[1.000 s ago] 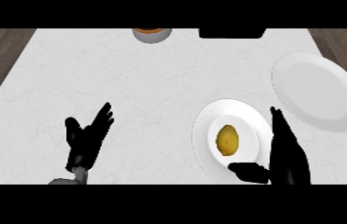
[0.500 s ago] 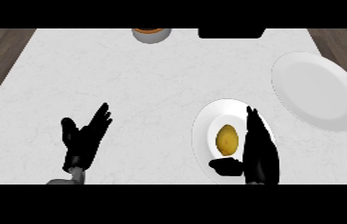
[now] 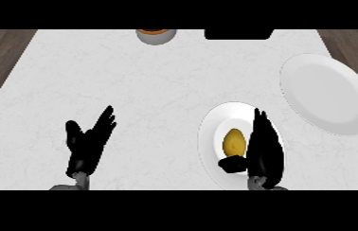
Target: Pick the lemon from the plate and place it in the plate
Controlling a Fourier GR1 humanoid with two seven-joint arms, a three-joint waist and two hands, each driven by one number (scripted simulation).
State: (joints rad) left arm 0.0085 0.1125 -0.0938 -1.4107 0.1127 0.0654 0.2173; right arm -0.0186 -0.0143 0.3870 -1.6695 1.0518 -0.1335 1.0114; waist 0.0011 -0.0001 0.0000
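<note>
Resting on plate [image 3: 213, 130], lemon [image 3: 233, 141] just left of right hand [image 3: 264, 147]

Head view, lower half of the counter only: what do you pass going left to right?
Left hand, open with fingers up → lemon on the near plate → right hand, beside the lemon over that plate → far plate at the right edge.
</note>
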